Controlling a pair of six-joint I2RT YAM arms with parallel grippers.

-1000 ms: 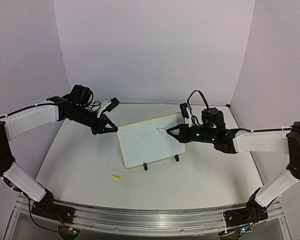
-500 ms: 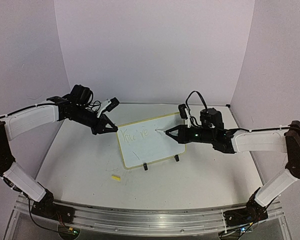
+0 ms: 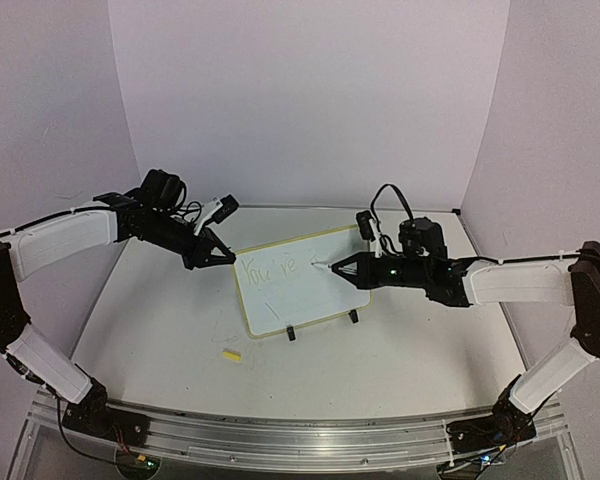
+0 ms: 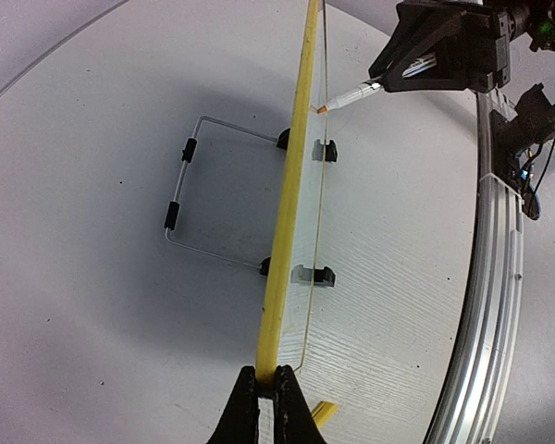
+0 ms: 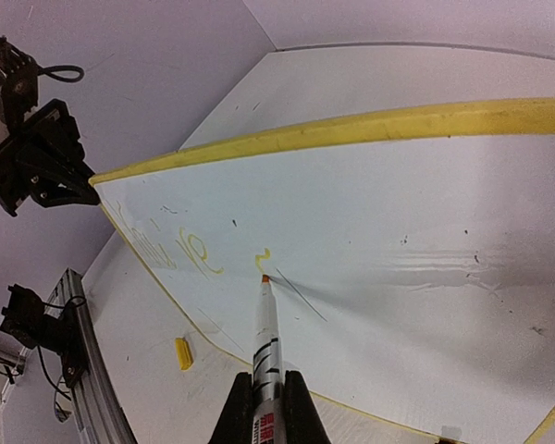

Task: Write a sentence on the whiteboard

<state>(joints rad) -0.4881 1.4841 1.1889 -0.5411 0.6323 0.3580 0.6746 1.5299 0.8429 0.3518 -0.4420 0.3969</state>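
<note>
The whiteboard stands tilted on two black clip feet at the table's middle. My left gripper is shut on its yellow rim at the upper left corner; the left wrist view shows the jaws pinching the rim edge-on. My right gripper is shut on a white marker whose orange tip touches the board. The sentence reads "You're" in faint yellow-green; in the right wrist view the word has a small fresh curl just above the tip.
A small yellow block lies on the table in front of the board, also in the right wrist view. A wire stand props the board from behind. An aluminium rail runs along the near edge.
My right gripper has shifted the marker tip slightly left and down on the board after "You're". The left gripper and the board have stayed still.
</note>
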